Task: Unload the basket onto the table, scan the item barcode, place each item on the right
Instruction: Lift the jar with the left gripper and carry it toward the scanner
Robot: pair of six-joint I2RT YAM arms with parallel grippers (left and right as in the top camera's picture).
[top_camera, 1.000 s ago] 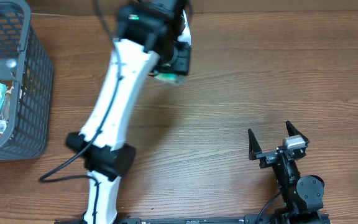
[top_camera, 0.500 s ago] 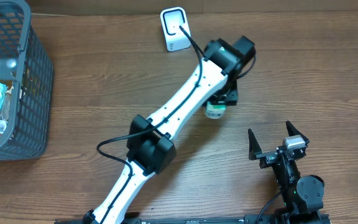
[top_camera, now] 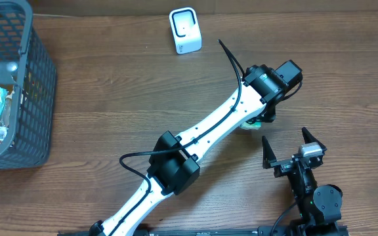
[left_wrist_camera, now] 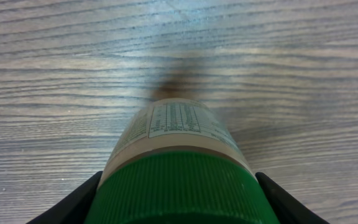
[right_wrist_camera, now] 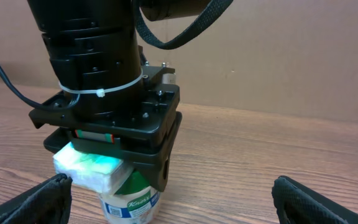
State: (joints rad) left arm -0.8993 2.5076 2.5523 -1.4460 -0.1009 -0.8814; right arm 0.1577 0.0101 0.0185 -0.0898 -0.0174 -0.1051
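Inside the left gripper (left_wrist_camera: 178, 210) sits the green-capped bottle (left_wrist_camera: 176, 130), base downward

Overhead: straight down on my table (top_camera: 110, 85), far. Left wrist: close, looking along the bottle (left_wrist_camera: 179, 155) to the table. Right wrist: low, level; shares that bottle.

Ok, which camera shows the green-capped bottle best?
Left wrist: the green-capped bottle, cap and label, fills its lower middle. Right wrist shows its lower body under the left gripper; overhead, a green sliver beneath the arm.
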